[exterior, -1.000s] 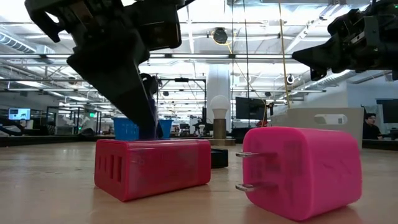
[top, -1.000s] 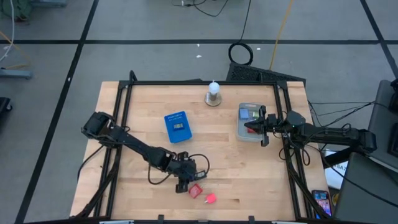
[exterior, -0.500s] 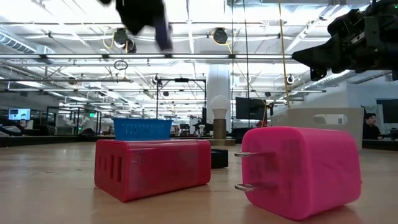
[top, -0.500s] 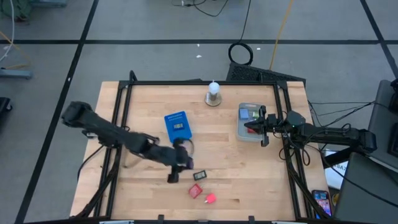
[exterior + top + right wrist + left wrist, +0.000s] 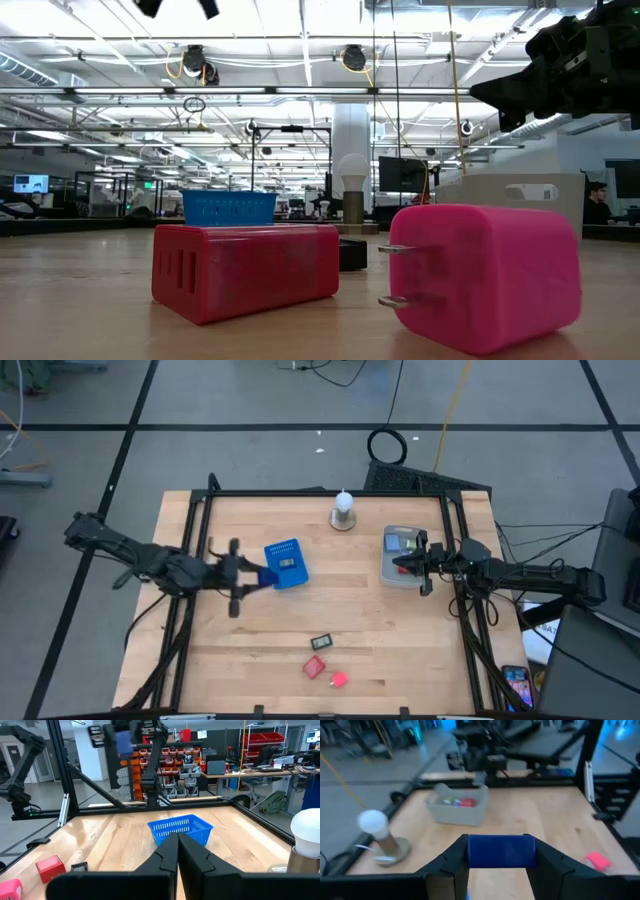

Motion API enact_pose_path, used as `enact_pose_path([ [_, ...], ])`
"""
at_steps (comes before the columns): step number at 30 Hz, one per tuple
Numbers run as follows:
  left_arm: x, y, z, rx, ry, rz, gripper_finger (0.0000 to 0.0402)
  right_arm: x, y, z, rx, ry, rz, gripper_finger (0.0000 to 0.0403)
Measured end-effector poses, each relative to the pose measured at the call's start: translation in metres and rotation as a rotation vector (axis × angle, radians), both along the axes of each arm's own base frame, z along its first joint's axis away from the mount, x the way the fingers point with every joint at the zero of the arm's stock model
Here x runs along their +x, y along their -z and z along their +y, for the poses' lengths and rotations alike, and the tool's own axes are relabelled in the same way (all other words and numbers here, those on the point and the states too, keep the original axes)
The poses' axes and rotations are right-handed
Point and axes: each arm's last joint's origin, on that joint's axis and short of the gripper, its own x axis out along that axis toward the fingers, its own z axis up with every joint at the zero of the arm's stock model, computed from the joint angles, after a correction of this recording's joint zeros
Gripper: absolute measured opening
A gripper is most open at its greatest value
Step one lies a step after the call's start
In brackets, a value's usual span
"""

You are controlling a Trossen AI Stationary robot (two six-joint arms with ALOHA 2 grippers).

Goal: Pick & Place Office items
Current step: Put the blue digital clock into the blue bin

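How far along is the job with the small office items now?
Done: some coloured pieces lie in the grey bin, where the shut right gripper waits. In hand: the left gripper holds a blue block near the blue basket. Left: red block, pink plug, dark grey piece on the table.

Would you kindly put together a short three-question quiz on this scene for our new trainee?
1. Multiple choice: what does the left tool hold?
A) a yellow cup
B) a blue block
C) a green pen
2. True or false: the right tool hovers over the grey bin with its jaws wide open.
3. Fill in: beside the red block on the table lies a ___ plug adapter.
Key: 1 B; 2 false, the jaws are shut; 3 pink.
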Motion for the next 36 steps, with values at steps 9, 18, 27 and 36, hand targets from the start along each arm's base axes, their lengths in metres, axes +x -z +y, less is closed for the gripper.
enact_pose_path([
  [9, -0.049, 0.049, 0.031, 0.025, -0.003, -0.182, 0.0150, 0.000, 0.000, 0.000, -0.007, 0.000, 0.000, 0.0000],
  [18, -0.069, 0.094, 0.052, 0.028, -0.100, -0.247, 0.0150, 0.000, 0.000, 0.000, -0.030, 0.001, 0.000, 0.0000],
  [27, -0.080, 0.121, 0.056, 0.032, -0.081, -0.339, 0.0150, 0.000, 0.000, 0.000, -0.030, 0.001, 0.004, 0.0000],
  [36, -0.081, 0.131, 0.059, 0.037, -0.098, -0.343, 0.0150, 0.000, 0.001, 0.000, -0.029, 0.001, 0.007, 0.0000],
])
